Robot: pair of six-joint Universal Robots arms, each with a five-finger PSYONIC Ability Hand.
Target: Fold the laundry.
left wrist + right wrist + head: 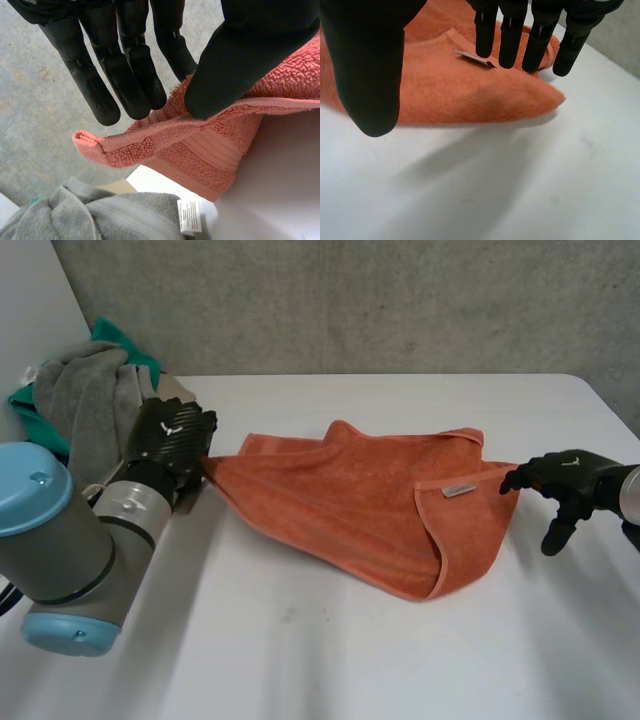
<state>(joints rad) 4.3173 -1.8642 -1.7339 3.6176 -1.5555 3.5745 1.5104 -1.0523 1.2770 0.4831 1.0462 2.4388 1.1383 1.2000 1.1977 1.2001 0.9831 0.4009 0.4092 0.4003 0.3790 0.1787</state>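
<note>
Nearest, at 8 o'clock on the white table point(300, 660): left arm point(60, 540), grey joint with light-blue caps, cut off by the frame edge and covering the table beneath it.

Mid-table: orange towel point(350, 495), loosely doubled, rumpled, not squared. One layer is turned over on the 3 o'clock side, with a small sewn label point(460, 489) showing on the flap. What lies under the fold is hidden.

Left hand point(172, 435) at the towel's 9 o'clock corner. In the left wrist view its thumb point(235, 65) presses onto the hem and its straight, close-set fingers point(125, 85) stand behind it, so the corner is pinched between them and is raised off the table. The contact on the finger side is partly hidden by the cloth.

Right hand point(565, 475) at the towel's 3 o'clock edge. In the right wrist view its fingers point(512, 35) are straight and slightly spread, its thumb point(367, 65) is well apart, and nothing is held. The fingertips hang just by the label. Cannot tell whether they touch the towel.

Farther, at 10 o'clock: grey cloth point(85, 390) heaped on a green cloth point(125, 340), partly off the table's edge, and the green one is mostly buried. In the left wrist view a white care tag point(189, 216) lies on the grey cloth, its print too small to read.

Farthest: grey concrete wall point(400, 300).
</note>
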